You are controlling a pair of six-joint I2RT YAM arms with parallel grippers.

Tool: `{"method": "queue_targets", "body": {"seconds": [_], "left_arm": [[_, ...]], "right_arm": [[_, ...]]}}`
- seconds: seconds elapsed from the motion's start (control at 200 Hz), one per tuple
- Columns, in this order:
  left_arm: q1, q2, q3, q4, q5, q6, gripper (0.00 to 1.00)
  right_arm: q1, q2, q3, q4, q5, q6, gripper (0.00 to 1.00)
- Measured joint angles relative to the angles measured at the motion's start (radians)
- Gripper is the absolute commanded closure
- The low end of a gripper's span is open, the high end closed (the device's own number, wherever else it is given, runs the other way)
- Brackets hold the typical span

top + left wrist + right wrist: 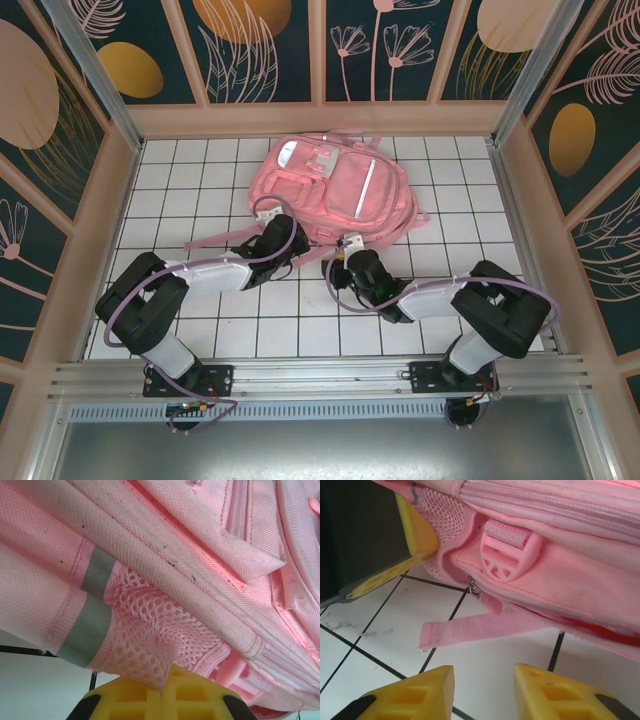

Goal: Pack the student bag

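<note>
Here left fingers (131, 700) pinch student bag (340, 185) edge (right fingers (415, 695) parted nearby).

Pink student bag (570, 570), buckle (509, 552), loose strap (480, 627) on tiled table (485, 665), yellow fingers (415, 692) apart below

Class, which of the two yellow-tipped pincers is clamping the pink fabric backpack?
The left pincer, shut on the pink mesh pocket; the right pincer stands open above a strap.
</note>
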Motion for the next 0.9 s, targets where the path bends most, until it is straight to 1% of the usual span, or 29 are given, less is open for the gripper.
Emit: {"method": "queue_targets", "body": {"seconds": [0.105, 0.26, 0.345, 0.475, 0.536, 0.681, 0.811, 0.856, 0.901], "left_arm": [[0.000, 0.000, 0.000, -0.003, 0.003, 0.000, 1.00], [0.001, 0.000, 0.004, -0.009, 0.006, 0.000, 1.00], [0.001, 0.000, 0.008, -0.015, 0.006, 0.000, 1.00], [0.001, 0.000, 0.016, -0.027, 0.006, 0.000, 1.00], [0.001, 0.000, 0.018, -0.031, 0.006, 0.000, 1.00], [0.001, 0.000, 0.018, -0.033, 0.008, 0.000, 1.00], [0.001, 0.000, 0.018, -0.034, 0.010, 0.000, 1.00], [0.001, 0.000, 0.018, -0.034, 0.010, -0.001, 1.00], [0.001, 0.000, 0.018, -0.034, 0.010, -0.001, 1.00]], "right_arm": [[0.004, 0.051, 0.019, 0.038, 0.009, -0.007, 0.64], [0.034, 0.135, 0.043, 0.105, 0.077, -0.030, 0.68], [0.049, 0.183, 0.061, 0.138, 0.116, -0.040, 0.68], [0.059, 0.258, 0.091, 0.186, 0.160, -0.047, 0.67], [0.060, 0.288, 0.104, 0.203, 0.179, -0.049, 0.60], [0.067, 0.358, 0.157, 0.226, 0.219, -0.057, 0.60], [0.069, 0.399, 0.185, 0.255, 0.256, -0.072, 0.64], [0.069, 0.412, 0.196, 0.259, 0.267, -0.077, 0.68], [0.069, 0.424, 0.205, 0.263, 0.280, -0.084, 0.74]]}}
